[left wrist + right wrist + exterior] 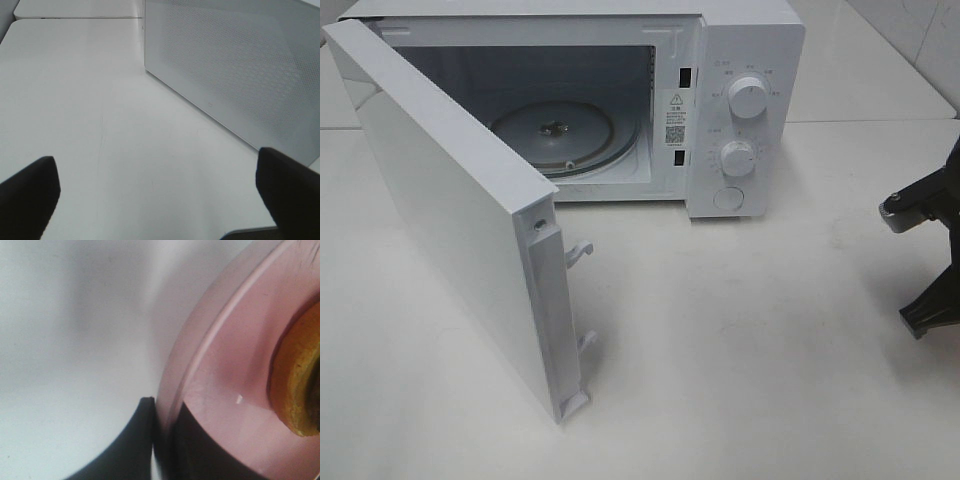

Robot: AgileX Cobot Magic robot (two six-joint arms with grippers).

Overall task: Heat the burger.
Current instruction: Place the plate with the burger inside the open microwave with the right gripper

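Right pincer [165, 410] clamped on rim of pink plate [225, 365]. The burger [300, 380] sits on that plate, toward table's [720, 380] right edge, outside overhead view. Left pincer [160, 200] spread wide above table, near open microwave door [235, 65]. Microwave [715, 50] at far edge, glass turntable [565, 135] inside.

Burger [296, 385]: only a golden-brown sliver in right wrist view, blurred, rest cut by frame edge. Pink plate [225, 360] likewise cropped, out of focus. Right arm [932, 205] cut off at 3 o'clock in exterior view. Microwave [760, 40] dial labels too small to read; top clipped at 12 o'clock.
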